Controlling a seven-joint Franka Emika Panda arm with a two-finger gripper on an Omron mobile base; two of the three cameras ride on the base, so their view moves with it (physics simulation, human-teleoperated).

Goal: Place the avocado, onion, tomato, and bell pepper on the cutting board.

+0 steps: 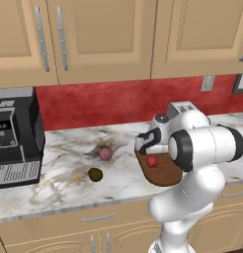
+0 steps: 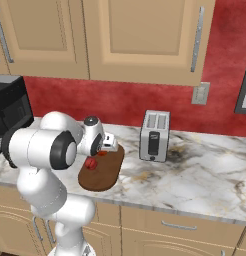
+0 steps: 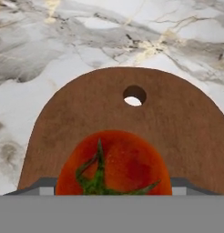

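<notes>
While I hang low over the cutting board (image 3: pixel 191 123), my fingers (image 1: pixel 141 147) point down at it and a tomato (image 3: pixel 116 164) sits between them. It is orange-red with a green star of stem on top, and it lies on the wood just short of the board's round hanging hole. I cannot tell whether my fingers touch or grip the tomato. In the hand view their tips show on either side of the tomato, its near half cut off at the bottom edge, and from the base views my own white wrist and elbow cover them.

A second small red ball (image 2: pixel 91 163) rests on the board just behind my fingers, toward the tabletop's front edge; it is too small to say which piece of produce it is. Well off to my left, clear of the board, the pinkish onion (image 1: pixel 105 153) and the dark avocado (image 1: pixel 95 174) lie on the marbled tabletop (image 3: pixel 63 45), near each other but apart.
</notes>
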